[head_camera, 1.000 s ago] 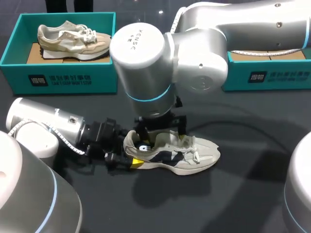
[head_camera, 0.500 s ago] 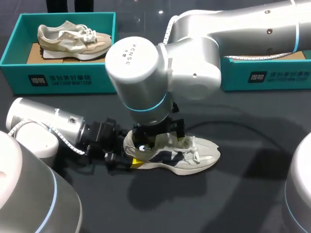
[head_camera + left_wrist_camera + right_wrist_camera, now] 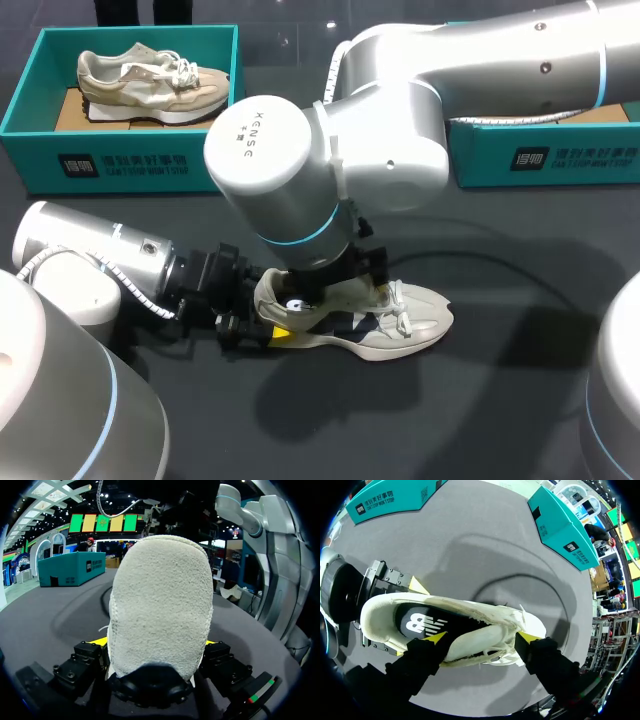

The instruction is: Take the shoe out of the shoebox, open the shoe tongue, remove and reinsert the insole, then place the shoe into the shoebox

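A cream and navy shoe (image 3: 385,320) lies on its sole on the dark table, toe to the right. My left gripper (image 3: 265,322) comes in low from the left and is shut on the shoe's heel (image 3: 160,605), which fills the space between its fingers. My right gripper (image 3: 481,638) hangs straight down over the shoe's opening, open. One yellow fingertip (image 3: 435,639) is inside the collar above the dark insole (image 3: 427,625). The other fingertip (image 3: 527,637) is outside by the laces, with the tongue and upper between them. The right arm's wrist (image 3: 280,180) hides the opening in the head view.
A teal shoebox (image 3: 120,160) at the back left holds another beige shoe (image 3: 150,80). A second teal shoebox (image 3: 560,150) stands at the back right, partly behind my right arm. A thin shadow (image 3: 520,265) runs across the table right of the shoe.
My right arm has come lower and a little to the left over the shoe, and its fingers have narrowed slightly. The shoe and my left gripper have kept still.
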`<state>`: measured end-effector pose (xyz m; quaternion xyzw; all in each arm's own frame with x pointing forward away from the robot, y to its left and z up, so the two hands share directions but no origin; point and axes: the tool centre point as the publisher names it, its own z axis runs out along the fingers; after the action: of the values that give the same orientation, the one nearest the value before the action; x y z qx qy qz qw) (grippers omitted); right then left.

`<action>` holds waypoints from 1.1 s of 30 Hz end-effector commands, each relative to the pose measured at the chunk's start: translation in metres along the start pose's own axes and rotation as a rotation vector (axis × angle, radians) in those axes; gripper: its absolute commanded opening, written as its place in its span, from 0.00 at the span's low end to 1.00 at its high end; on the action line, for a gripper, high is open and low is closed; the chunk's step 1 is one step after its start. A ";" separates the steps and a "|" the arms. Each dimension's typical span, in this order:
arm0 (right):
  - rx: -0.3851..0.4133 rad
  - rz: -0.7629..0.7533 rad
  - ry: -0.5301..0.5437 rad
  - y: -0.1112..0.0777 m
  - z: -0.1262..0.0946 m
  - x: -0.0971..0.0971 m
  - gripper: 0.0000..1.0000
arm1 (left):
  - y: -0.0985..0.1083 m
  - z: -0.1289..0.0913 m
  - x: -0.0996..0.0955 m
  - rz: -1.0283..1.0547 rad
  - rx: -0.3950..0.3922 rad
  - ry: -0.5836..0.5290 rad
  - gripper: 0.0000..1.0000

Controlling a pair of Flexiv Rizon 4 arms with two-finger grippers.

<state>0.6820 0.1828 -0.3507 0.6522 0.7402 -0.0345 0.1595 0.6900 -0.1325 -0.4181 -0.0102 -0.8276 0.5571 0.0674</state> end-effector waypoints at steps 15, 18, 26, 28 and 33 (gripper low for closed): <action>-0.005 0.222 0.013 -0.013 -0.016 0.010 0.15 | 0.002 -0.001 -0.003 -0.001 -0.003 0.000 0.00; 0.001 0.213 0.013 -0.013 -0.020 0.005 0.13 | 0.002 -0.001 -0.003 -0.001 -0.003 0.000 0.00; 0.028 0.154 0.068 -0.008 -0.023 -0.010 0.03 | 0.002 -0.001 -0.003 -0.001 -0.003 0.000 0.00; 0.045 0.126 0.099 -0.007 -0.023 -0.016 0.04 | 0.002 -0.001 -0.003 -0.001 -0.003 0.000 0.00; 0.066 0.082 0.161 -0.005 -0.023 -0.034 0.00 | 0.002 -0.001 -0.003 -0.001 -0.003 0.000 0.00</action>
<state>0.6741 0.1780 -0.3251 0.6884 0.7161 -0.0288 0.1117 0.6900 -0.1324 -0.4181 -0.0102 -0.8277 0.5571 0.0674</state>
